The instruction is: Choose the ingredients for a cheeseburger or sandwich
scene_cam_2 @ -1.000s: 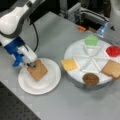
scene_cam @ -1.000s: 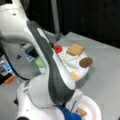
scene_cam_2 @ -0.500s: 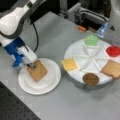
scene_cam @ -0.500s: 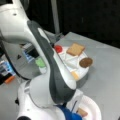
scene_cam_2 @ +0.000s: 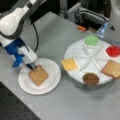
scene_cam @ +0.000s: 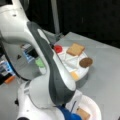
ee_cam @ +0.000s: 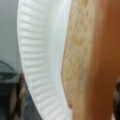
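Tool [scene_cam_2: 32,66] sits low at the bread [scene_cam_2: 38,75] corner on the plate [scene_cam_2: 51,85], base layer down; grip unclear. Other fillings wait in the tray [scene_cam_2: 93,58].

white paper plate [scene_cam_2: 51,83] on grey table [scene_cam_2: 75,105] — segmented tray [scene_cam_2: 93,58] beside it.

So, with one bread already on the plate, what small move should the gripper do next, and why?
Probably lift straight up off the plate. The bread already lies flat there, and the gripper sits low at its far corner, so a sideways move could drag it. The cheese, patty, lettuce, tomato and second bread all wait in the tray.
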Robot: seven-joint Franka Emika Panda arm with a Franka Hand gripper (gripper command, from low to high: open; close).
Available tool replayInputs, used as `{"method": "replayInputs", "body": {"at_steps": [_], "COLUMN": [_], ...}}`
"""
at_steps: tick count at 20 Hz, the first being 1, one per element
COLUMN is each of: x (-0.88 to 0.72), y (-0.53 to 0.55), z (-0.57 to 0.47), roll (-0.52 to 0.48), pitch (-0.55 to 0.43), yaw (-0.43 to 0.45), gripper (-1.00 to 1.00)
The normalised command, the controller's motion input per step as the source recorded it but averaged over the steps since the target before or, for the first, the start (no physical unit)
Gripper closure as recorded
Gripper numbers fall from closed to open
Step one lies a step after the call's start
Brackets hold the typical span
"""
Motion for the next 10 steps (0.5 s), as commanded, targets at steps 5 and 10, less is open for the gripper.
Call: {"method": "replayInputs", "body": {"at_steps": [5, 10], "x": [0.06, -0.01], "y": [-0.04, -0.06], "z": [-0.08, -0.02], "roll": [0.21, 0.102], "pitch": [-0.124, -0.119], "yaw": [0.038, 0.018], "gripper": [-1.0, -1.0]}}
